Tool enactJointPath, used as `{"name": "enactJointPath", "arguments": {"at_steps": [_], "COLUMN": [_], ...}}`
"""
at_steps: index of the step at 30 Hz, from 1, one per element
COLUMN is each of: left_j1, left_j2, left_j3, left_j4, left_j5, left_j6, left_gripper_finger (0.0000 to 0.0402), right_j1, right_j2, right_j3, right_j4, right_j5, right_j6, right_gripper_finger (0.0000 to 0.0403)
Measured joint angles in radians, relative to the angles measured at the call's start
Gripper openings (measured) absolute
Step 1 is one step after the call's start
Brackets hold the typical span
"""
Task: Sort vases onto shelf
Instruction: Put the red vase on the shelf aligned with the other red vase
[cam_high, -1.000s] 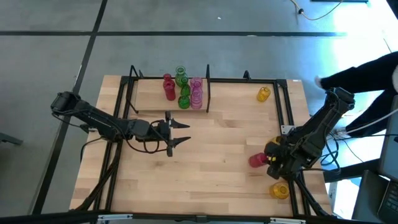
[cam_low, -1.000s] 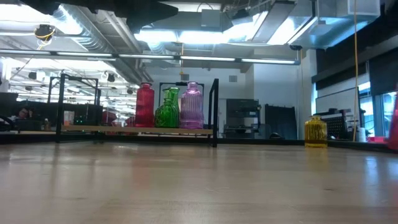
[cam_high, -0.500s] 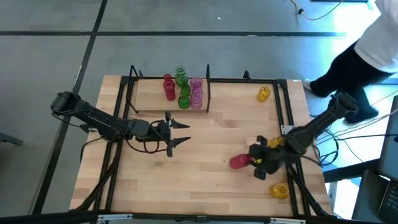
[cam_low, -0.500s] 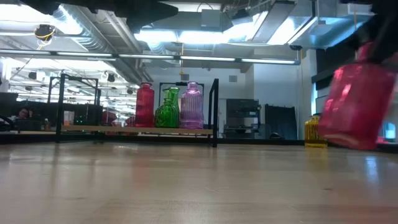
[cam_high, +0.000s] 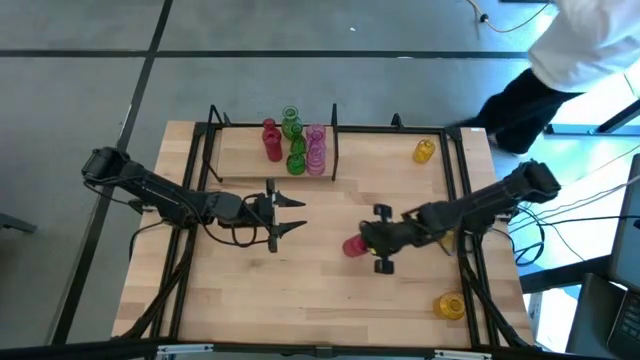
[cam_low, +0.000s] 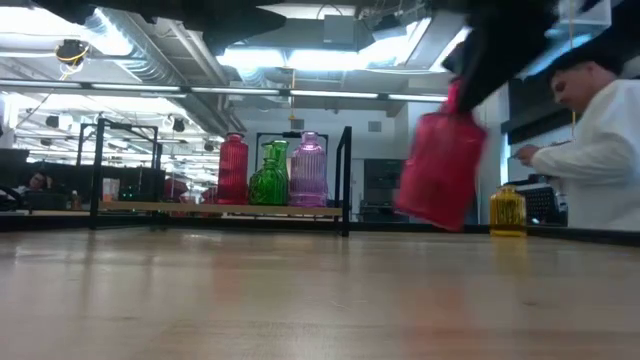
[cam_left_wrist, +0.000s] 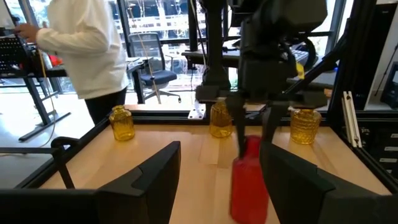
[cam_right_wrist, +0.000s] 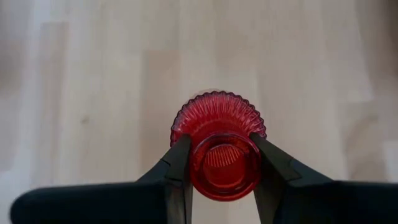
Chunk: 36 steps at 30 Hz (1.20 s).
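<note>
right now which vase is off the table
The red vase gripped at the neck by the right gripper, mid-table. It hangs tilted above the wood in the low view; the other vases stand on the shelf or the table top.

text: none legible | labels: none | brands: none | numbers: none | signs: none | checked: high, low and both wrist views
</note>
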Motion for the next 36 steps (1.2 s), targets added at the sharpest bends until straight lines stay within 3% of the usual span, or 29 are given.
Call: {"name": "enactJointPath", "arguments": {"at_steps": [9, 24, 36], "left_j1": [0.0, 0.0, 0.0], "left_j2": [0.0, 0.0, 0.0], "left_j3": [0.0, 0.0, 0.0], "left_j4": [-0.018, -0.022, -0.022], "left_j5": [0.0, -0.001, -0.001], "left_j6": [0.0, 0.0, -0.001], "left_gripper_finger": [0.0211, 0.0211, 0.0211], "right_j1": [-0.091, -0.113, -0.113], "right_j2": [0.142, 0.176, 0.183], "right_j3": [0.118, 0.125, 0.119], "right_j4": [-0.06, -0.072, -0.006], "right_j5": [-0.056, -0.063, -0.077], "right_j6": [-0.101, -0.099, -0.107], "right_gripper_finger": [0.0097, 0.0098, 0.018]}}
